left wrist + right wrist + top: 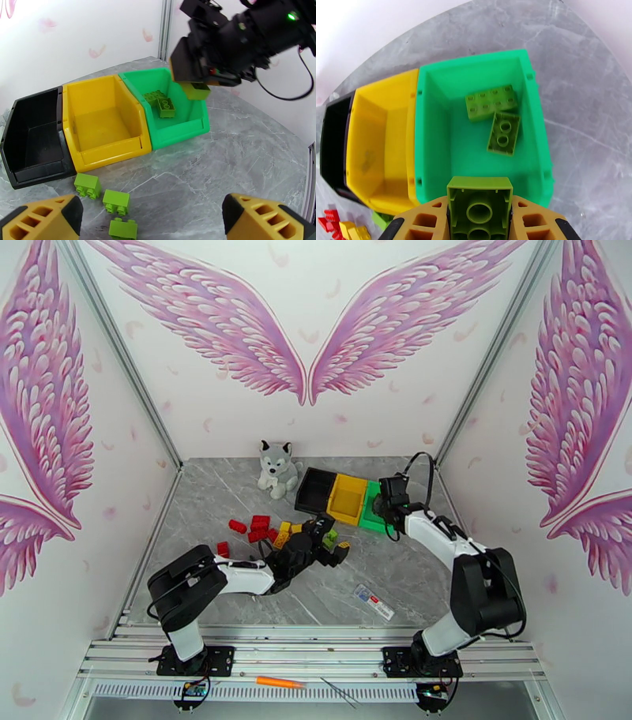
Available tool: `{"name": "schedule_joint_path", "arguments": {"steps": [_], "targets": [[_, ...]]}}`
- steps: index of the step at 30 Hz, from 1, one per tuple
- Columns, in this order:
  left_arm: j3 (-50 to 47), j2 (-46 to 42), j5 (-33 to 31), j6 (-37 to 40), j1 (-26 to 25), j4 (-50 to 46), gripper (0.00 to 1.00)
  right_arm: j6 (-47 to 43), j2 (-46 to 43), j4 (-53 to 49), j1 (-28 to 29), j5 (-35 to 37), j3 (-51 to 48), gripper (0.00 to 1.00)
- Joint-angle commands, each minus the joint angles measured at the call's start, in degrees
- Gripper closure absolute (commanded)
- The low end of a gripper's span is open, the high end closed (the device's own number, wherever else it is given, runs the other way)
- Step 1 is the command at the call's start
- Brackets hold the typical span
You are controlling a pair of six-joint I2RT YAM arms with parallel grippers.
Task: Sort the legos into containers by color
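Tabletop [588, 118] — green lego [480, 195] in right claw [480, 217]

Grey marble-pattern table [205, 500]. Far edge, right of centre: black plastic bin [314, 491], yellow plastic bin [347, 498] and green plastic bin [370, 516], touching in a row. Grey plush husky [278, 469] just left of them. Centre: loose red studded plastic bricks [251, 528], yellow bricks [283, 538], light green bricks [116, 201]. Near edge, right: small white label [374, 601].
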Motion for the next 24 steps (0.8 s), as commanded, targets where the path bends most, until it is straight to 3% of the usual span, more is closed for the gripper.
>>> {"name": "schedule_joint_path", "arguments": {"steps": [1,5,8,16,24], "targets": [[2.1,0.9,-0.2,0.6,0.7,-1.1,0.01,-1.6,3.0,-3.9,-0.3,-0.8,5.3,0.6],[1.6,0.8,0.1,-1.8,2.8,-1.1,0.01,-2.0,3.0,-4.8,-0.4,-0.8,7.2,0.42],[0.1,0.0,0.8,-4.4,4.8,-0.3,0.01,-2.3,0.6,-4.6,0.1,-1.9,5.8,0.35],[-4.9,-3.4,0.9,-9.6,8.7,0.9,0.01,-6.1,-7.5,0.0,8.3,-4.7,-3.6,0.26],[-10.5,-7.1,1.0,-14.1,13.1,2.2,0.01,-8.1,-5.8,1.3,18.0,-6.6,-9.1,0.23]]}}
